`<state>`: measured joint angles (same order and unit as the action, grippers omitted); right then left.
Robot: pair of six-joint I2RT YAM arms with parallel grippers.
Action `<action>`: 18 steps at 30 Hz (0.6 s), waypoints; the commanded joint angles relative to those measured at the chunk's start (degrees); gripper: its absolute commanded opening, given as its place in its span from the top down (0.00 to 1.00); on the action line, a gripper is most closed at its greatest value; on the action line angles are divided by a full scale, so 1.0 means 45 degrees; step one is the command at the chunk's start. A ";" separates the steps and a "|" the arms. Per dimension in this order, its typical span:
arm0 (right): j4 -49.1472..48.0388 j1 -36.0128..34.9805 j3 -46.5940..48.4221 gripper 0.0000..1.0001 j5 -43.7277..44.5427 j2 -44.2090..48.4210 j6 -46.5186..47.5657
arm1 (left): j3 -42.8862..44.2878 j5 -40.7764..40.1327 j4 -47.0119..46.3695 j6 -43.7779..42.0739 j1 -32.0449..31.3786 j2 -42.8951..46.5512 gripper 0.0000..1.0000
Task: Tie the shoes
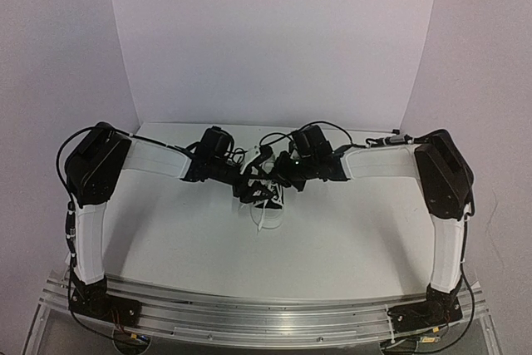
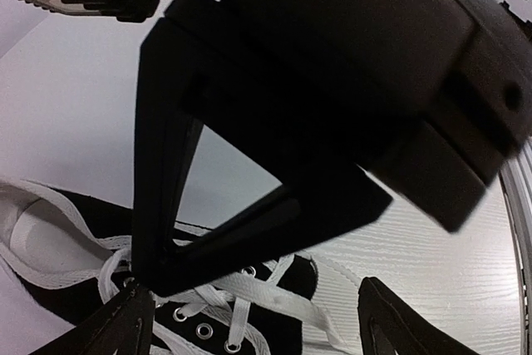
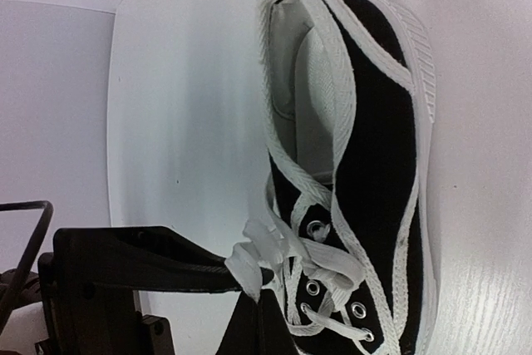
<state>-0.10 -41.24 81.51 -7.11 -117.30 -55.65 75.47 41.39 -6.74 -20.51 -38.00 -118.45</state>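
**Shoe on table: one gripper pinching the laces, the other wide open**

The shoe [image 1: 264, 195] lay on the white table [image 1: 349, 239], directly beneath both grippers. It was a single black canvas shoe with a white sole, white trim round its opening and a white lining. It was not tied. The laces [image 3: 332, 265] ran loosely across the metal eyelets [image 3: 314, 228]. In the overhead view, a slack length trailed off the shoe onto the table on the side facing the arm bases.

Right gripper [image 3: 249, 282]: the jaws were closed. A bunched fold of white lace was pinched between the tips, just above the eyelets nearest the shoe's opening. The left wrist camera agreed, showing this gripper's tips coming to a point on the laces over the shoe's eyelet rows.

Left gripper [image 2: 258, 330]: the jaws stood wide apart and held nothing. Its two fingers [image 2: 116, 332] flanked the laced front of the shoe, with the crossed laces and black canvas in view between them. One finger sat just beside the right gripper's tips. Whether either finger touched the shoe or the laces could not be determined.

Seen from above, the two grippers met over the shoe from opposite sides, close together. They covered most of the shoe, leaving its white toe, parts of the black laced front and heel opening, and the trailing lace exposed.
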 commanded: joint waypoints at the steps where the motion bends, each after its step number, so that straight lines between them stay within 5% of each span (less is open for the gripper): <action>1: -0.0759 -0.0170 -0.0383 1.00 0.0857 0.0241 -0.0693 | -0.0749 -0.0812 -0.1344 0.0923 0.0005 0.1000 0.17; 11: -0.0758 -0.0342 -0.0496 1.00 0.1532 0.0396 -0.1484 | -0.3067 -0.0763 -0.3087 -0.0636 0.0065 0.2609 0.12; 18: -0.0759 -0.0377 -0.0326 1.00 0.1426 0.0294 -0.1385 | -0.1583 -0.0716 -0.3503 -0.0243 0.0062 0.0876 0.01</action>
<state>-2.54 -42.47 79.26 -1.61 -117.30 -61.59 63.07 38.30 -19.52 -22.01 -37.93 -110.17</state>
